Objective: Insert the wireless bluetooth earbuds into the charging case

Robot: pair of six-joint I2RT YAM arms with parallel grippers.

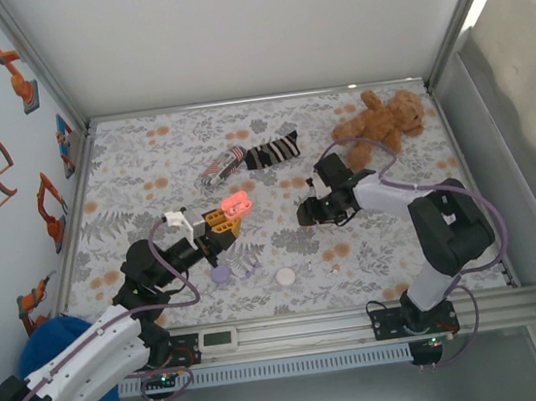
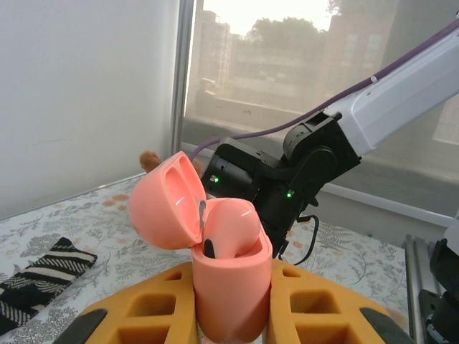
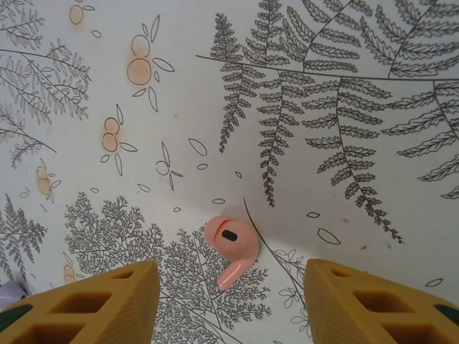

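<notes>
Currently, toward the left half of the table (image 1: 145, 157), the left gripper (image 1: 222, 222) is clamping the pink charging case (image 2: 228, 283) upright between its orange fingers (image 2: 143, 294). The case's hinged lid (image 2: 168, 201) is standing open. A rounded pink piece with a dark spot (image 2: 228, 228) is sitting in the case's mouth, though whether it is an earbud is hard to tell. Nearer the front edge, a small purple round case (image 1: 221, 275) and a white round case (image 1: 285, 276) are lying on the floral cover. Right of centre, the right gripper (image 3: 229, 294) is hanging low over the table with its fingers apart. A salmon-pink earbud (image 3: 231, 247) is lying on the cover between them, touching neither. A teddy bear (image 1: 380, 120) is resting near the far right corner.
</notes>
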